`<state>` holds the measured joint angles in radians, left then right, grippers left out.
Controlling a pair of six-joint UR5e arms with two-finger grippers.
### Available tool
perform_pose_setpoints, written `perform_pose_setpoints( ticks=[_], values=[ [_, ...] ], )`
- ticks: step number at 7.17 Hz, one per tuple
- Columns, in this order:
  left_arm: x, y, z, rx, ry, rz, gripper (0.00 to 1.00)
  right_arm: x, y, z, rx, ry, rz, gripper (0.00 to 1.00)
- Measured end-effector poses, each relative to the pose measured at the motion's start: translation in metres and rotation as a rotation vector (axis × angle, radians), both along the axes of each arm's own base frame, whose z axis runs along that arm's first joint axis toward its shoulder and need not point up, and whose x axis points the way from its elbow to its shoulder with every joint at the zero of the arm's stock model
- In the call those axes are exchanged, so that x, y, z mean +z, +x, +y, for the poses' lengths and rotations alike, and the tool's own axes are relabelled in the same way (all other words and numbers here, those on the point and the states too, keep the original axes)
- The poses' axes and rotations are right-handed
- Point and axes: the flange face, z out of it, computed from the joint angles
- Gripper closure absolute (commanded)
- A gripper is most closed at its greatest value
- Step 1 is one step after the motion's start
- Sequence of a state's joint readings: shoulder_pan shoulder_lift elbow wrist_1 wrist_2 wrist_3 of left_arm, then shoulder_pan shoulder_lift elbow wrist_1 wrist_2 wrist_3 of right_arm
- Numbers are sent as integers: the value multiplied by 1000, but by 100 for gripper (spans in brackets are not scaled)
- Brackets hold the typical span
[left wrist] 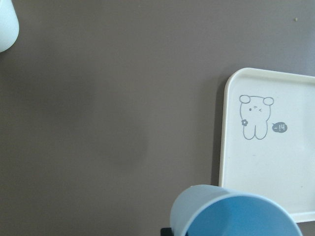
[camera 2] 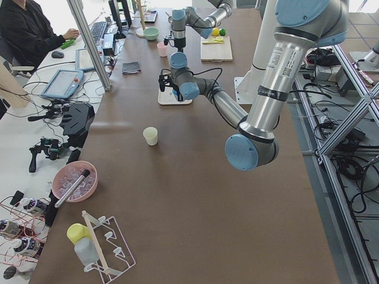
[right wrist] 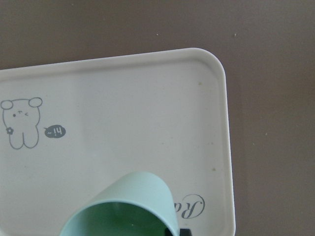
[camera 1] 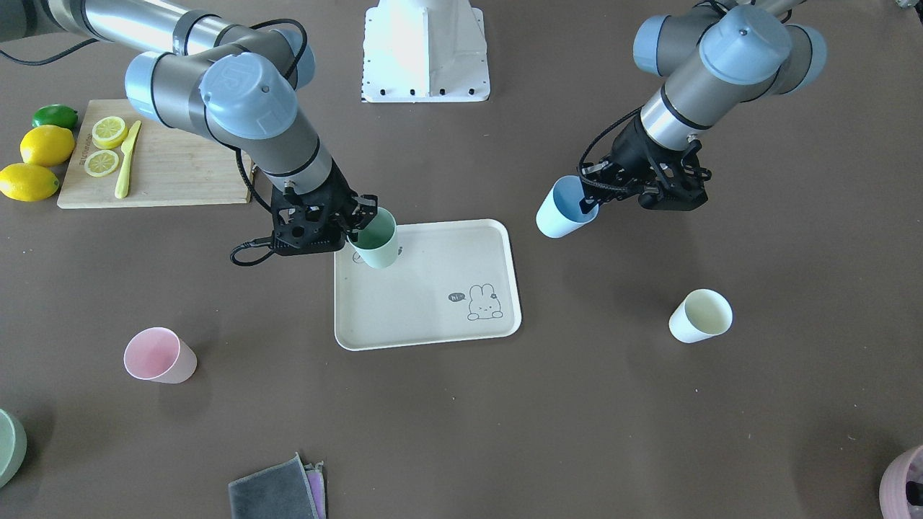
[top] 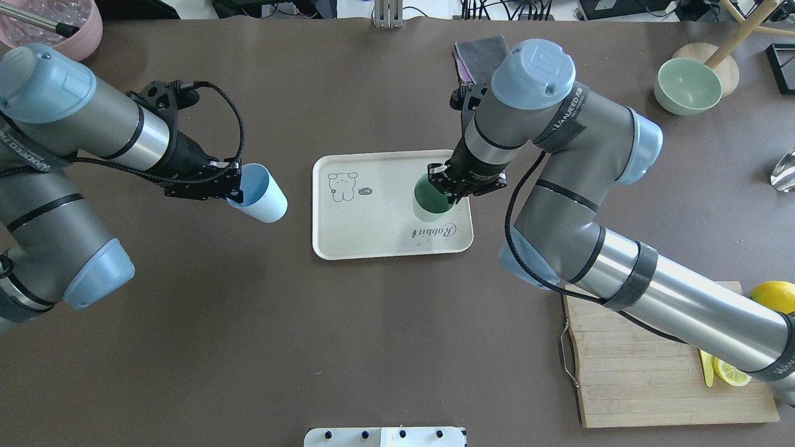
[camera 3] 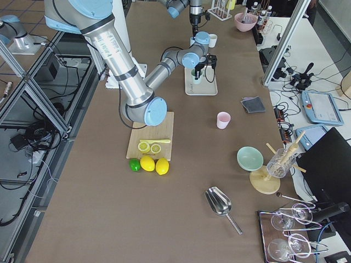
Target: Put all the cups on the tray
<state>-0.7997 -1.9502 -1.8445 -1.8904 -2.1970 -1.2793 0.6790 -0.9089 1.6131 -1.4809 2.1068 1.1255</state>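
My right gripper is shut on the rim of the mint green cup and holds it, slightly tilted, over the near-right corner of the cream tray. I cannot tell whether its base touches the tray. My left gripper is shut on the rim of the light blue cup and holds it tilted above the table, left of the tray. The pink cup and the cream-yellow cup stand upright on the table, each well away from the tray.
A wooden cutting board with lemon slices and a yellow knife lies by whole lemons on my right. A green bowl, a grey cloth and a mauve-pink pot sit at the far edge.
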Motion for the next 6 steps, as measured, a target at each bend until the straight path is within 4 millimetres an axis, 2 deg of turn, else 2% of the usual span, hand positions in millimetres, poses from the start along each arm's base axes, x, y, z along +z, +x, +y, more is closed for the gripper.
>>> perform_pose_setpoints(
  ticks=[1,2,3,4,6],
  values=[
    [-13,6,-6,-16,-12,8,100,6,-12,2,-8,-3,11,100],
    [-21,12,-11,-30,-20,12,100,11,-19,4,-14,-5,18,81],
    [-25,19,-12,-46,-20,8,100,16,-22,4,-17,-7,25,49],
    [-30,31,-7,-59,-21,4,100,21,-22,1,-15,-11,32,0],
    [-40,61,10,-85,-30,-1,100,20,-6,-14,13,-18,26,0]
  ],
)
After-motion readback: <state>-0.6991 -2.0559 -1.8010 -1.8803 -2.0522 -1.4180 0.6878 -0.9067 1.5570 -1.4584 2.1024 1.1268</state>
